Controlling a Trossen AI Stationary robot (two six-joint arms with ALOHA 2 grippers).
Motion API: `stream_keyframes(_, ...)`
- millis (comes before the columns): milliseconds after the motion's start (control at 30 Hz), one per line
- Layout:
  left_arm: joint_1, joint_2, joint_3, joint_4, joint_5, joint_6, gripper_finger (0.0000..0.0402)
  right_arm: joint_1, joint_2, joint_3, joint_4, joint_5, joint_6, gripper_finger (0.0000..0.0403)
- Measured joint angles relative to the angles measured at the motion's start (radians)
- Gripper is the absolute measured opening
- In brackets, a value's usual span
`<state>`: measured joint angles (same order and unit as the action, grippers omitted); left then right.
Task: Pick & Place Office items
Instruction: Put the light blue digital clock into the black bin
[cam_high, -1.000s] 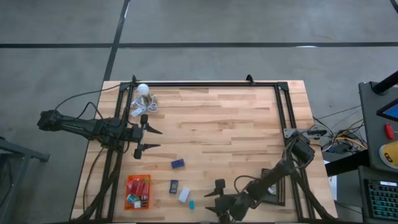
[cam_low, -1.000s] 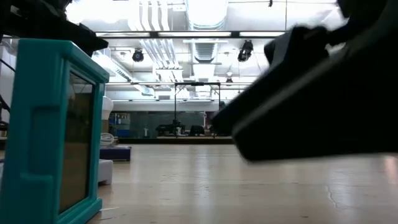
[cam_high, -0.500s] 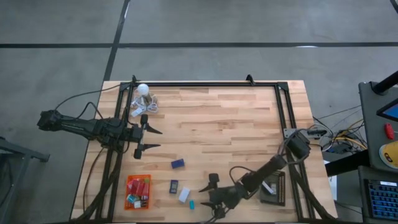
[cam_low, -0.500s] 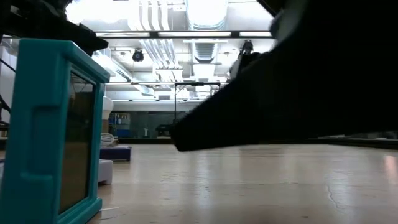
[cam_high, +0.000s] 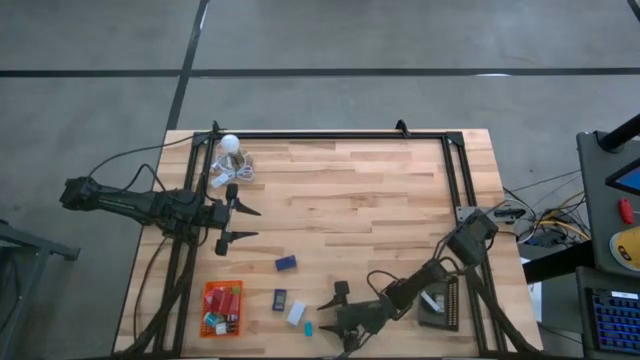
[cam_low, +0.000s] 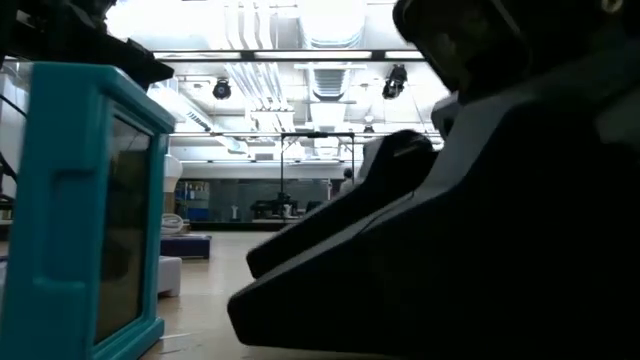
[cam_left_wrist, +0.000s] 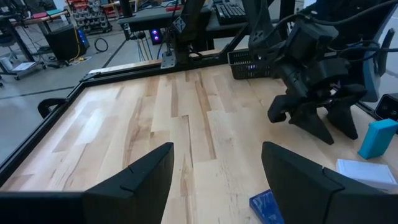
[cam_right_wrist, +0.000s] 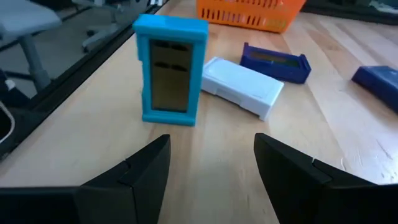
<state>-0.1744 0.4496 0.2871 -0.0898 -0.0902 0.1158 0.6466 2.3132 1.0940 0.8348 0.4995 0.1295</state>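
Several small office items lie near the table's near edge. A teal block (cam_right_wrist: 169, 70) stands upright, with a white block (cam_right_wrist: 242, 87) and a navy piece (cam_right_wrist: 273, 62) beyond it and a blue piece (cam_high: 286, 263) farther in. More items fill the orange tray (cam_high: 222, 308). My right gripper (cam_high: 330, 316) is open, low over the table, just right of the teal block (cam_high: 309, 328) and touching nothing. My left gripper (cam_high: 256, 224) waits open at the table's left side.
A black ribbed tray (cam_high: 445, 305) sits at the near right under my right arm. A white bulb with a coiled cord (cam_high: 230, 150) lies at the far left corner. A black frame (cam_high: 330, 134) runs around the table's edges. The middle of the table is bare wood.
My right gripper has sunk toward the tabletop and moved toward the table's left edge, closing on the teal block, its fingers still apart. The items have not moved.
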Motion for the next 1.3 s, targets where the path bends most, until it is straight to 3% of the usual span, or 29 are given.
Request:
stream_keyframes(167,0.0,0.002,0.0,0.0,0.0,0.0,0.0248,-0.003,0.011,-0.008,0.018,-0.002,0.076,0.0226)
stream_keyframes(933,0.0,0.003,0.0,0.0,0.0,0.0,0.0248,-0.033,0.012,0.028,-0.001,-0.11,0.084,0.0226)
stream_keyframes(1300,0.0,0.003,0.0,0.0,0.0,0.0,0.0248,-0.033,0.011,0.097,-0.126,-0.153,0.073,0.0226)
